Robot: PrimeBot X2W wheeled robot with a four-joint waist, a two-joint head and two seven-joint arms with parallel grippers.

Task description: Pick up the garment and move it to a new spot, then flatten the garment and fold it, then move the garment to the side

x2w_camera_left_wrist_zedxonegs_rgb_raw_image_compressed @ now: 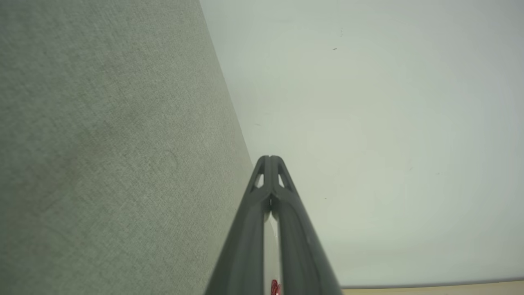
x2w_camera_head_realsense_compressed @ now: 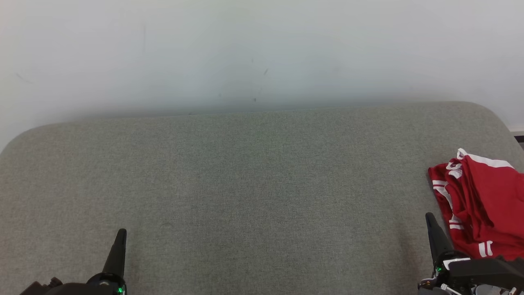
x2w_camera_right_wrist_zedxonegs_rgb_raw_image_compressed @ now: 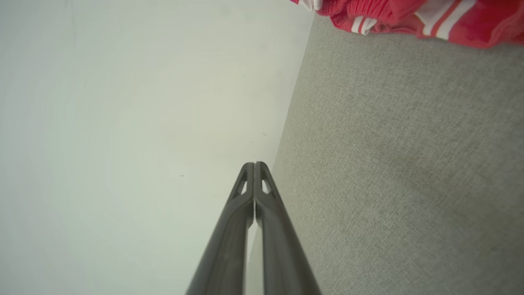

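Shows a red garment with white stripes [x2w_camera_head_realsense_compressed: 487, 196] heaped in slack layers at the far right of a grey fabric-covered bench [x2w_camera_head_realsense_compressed: 254, 184], near its rounded corner, below a white wall [x2w_camera_head_realsense_compressed: 262, 49]. Runs partly out of the head view on the right, hiding the heap's full outline. Places the right gripper [x2w_camera_head_realsense_compressed: 430, 218] just beside the heap's near left edge, apart from the cloth, with jaws pressed together on nothing. Places the left gripper [x2w_camera_head_realsense_compressed: 121, 234] well apart at the near left, over grey fabric, with jaws likewise pressed together and empty.

Fits two stages equally: a rumpled pile awaiting a lift and a spread, or a roughly folded bundle set to the side. Offers no way of choosing, with folds too slack for neat and too stacked for dropped.

Carries hazards either way. Risks a slide off the right-hand edge through any sideways brush from the right gripper, so close to the cloth. Risks, in any grasp, a pinch on the top layer alone, with lower layers trailing, dragging on the rough weave and spoiling any fold. Risks a ploughed, bunched heap through contact with jaws pressed together instead of spread. Risks a misjudged reach too, thanks to the hidden right portion.
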